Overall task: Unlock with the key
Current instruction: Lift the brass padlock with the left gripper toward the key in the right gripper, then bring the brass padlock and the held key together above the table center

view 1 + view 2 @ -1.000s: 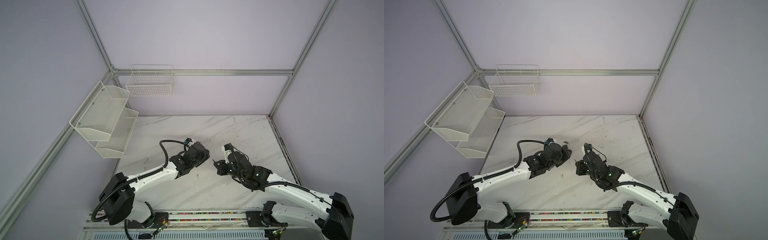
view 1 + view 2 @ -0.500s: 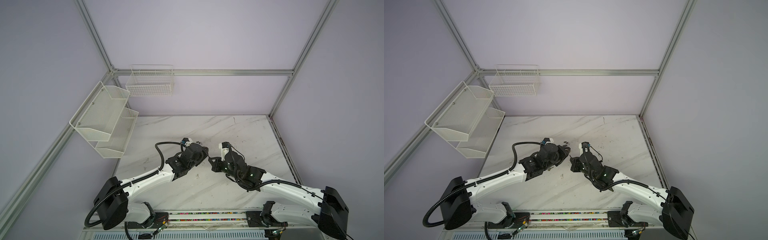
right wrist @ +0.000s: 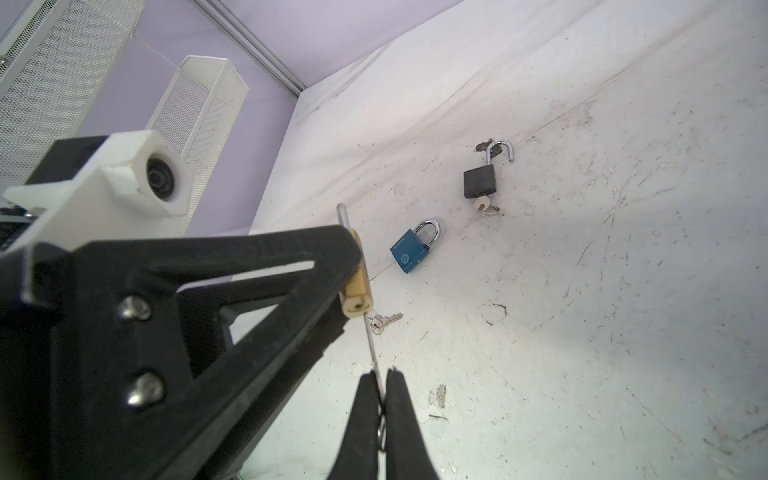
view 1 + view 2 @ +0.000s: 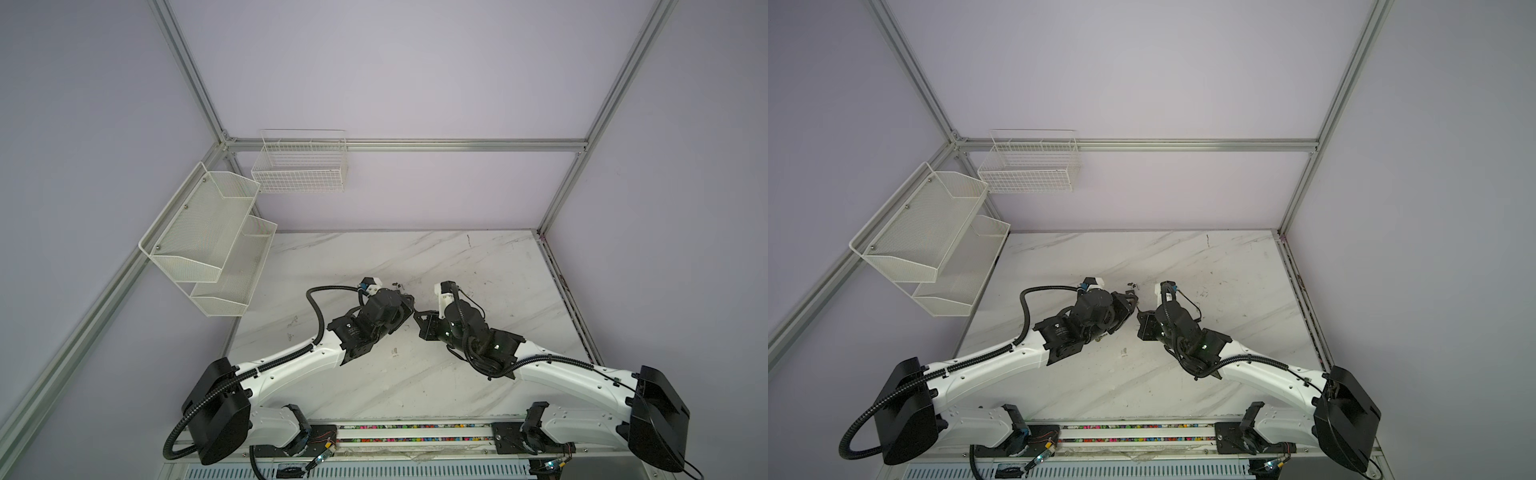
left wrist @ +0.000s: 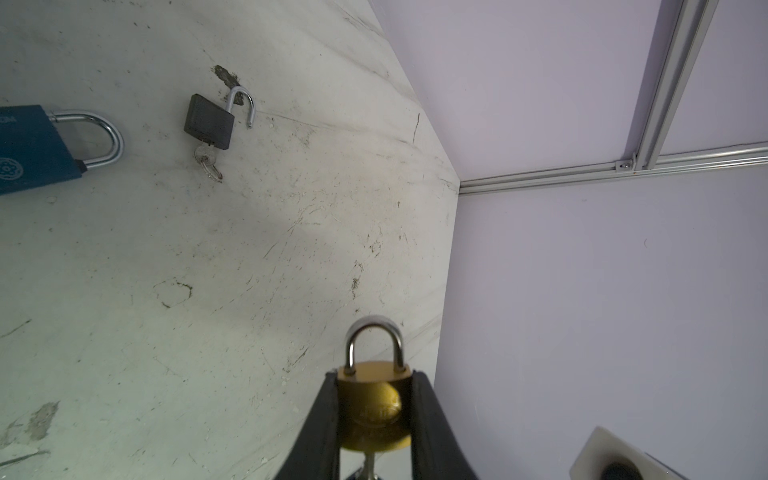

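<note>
The right pincer (image 3: 380, 376) is clamped tight on a thin key (image 3: 372, 345), whose tip reaches the keyhole face of the brass padlock (image 3: 355, 291) just ahead, itself gripped, shackle closed, by the left pincer (image 5: 375, 376). Beyond both pincers, on the worktop (image 3: 582, 332), lie a loose key (image 3: 384, 321), then a closed blue padlock (image 3: 411, 251), and farthest an open black padlock (image 3: 480, 180) with its key in.

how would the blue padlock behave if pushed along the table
The blue padlock lies flat on its face, so it would likely slide, not roll. Its blocky body and metal shackle look rigid and probably heavy for their size.
</note>
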{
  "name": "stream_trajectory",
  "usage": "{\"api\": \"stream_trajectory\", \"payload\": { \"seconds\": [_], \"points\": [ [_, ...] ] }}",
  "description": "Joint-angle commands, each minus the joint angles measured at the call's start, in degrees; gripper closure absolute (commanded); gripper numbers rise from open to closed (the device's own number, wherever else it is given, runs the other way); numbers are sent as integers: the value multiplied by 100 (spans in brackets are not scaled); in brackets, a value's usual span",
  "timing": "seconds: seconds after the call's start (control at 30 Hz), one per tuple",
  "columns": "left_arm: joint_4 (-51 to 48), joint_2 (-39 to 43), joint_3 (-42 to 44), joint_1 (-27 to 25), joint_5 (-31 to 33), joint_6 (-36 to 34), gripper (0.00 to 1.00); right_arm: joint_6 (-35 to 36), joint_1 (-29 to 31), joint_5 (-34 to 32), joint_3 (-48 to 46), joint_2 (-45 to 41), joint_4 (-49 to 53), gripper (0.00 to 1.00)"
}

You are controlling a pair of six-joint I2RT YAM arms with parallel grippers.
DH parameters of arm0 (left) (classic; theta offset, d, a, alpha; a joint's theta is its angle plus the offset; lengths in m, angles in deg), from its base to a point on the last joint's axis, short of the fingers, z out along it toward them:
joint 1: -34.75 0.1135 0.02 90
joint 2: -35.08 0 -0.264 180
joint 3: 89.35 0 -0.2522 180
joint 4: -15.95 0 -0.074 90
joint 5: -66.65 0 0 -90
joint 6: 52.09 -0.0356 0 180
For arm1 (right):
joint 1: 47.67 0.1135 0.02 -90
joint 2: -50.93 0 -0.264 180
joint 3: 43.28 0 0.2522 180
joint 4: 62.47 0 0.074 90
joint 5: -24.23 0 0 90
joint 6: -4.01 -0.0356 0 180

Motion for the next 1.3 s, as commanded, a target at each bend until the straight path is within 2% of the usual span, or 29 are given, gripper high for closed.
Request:
{"api": "stream_trajectory", "payload": {
  "seconds": [0.0,0.67,1.1,1.27],
  "points": [
    [134,152,107,14,126,-120,100,-42,20,-54,160,39,-225,100],
    [107,174,26,15,84,-259,100,-161,-49,-216,271,79,-150,100],
    [-219,-4,-236,-55,-44,-657,100,176,-144,553,718,163,-414,100],
    [-435,0,-445,-180,59,-762,100,164,-143,392,876,416,-278,100]
  ]
}}
